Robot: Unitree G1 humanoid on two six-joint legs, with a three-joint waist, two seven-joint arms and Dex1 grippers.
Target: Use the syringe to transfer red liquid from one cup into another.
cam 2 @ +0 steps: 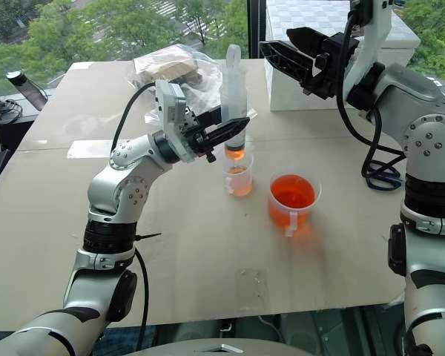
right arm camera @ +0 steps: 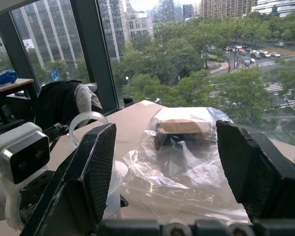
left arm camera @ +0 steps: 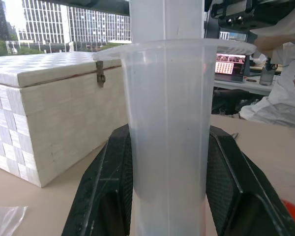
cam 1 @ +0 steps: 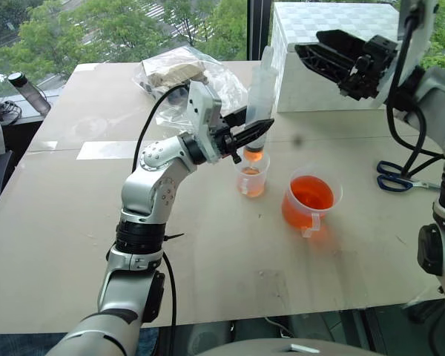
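Note:
My left gripper [cam 1: 254, 133] is shut on the syringe [cam 1: 261, 89] and holds it upright, tip down. The tip hangs just inside the rim of the small narrow cup [cam 1: 252, 178]. A little red liquid [cam 1: 254, 156] sits in the syringe's lower end, and a shallow layer lies in the small cup. The wider beaker [cam 1: 311, 202] stands to the right of it, about half full of red liquid [cam 2: 292, 194]. My right gripper [cam 1: 320, 55] is open, raised to the right of the syringe's upper end. In the left wrist view the barrel [left arm camera: 167, 137] fills the gap between the black fingers [left arm camera: 110, 191].
A white woven box [cam 1: 334, 52] stands at the back right of the table. A clear plastic bag [cam 1: 178, 74] lies behind the left arm. Blue-handled scissors [cam 1: 394, 178] lie at the right edge. A dark bottle [cam 1: 26, 90] stands off the far left corner.

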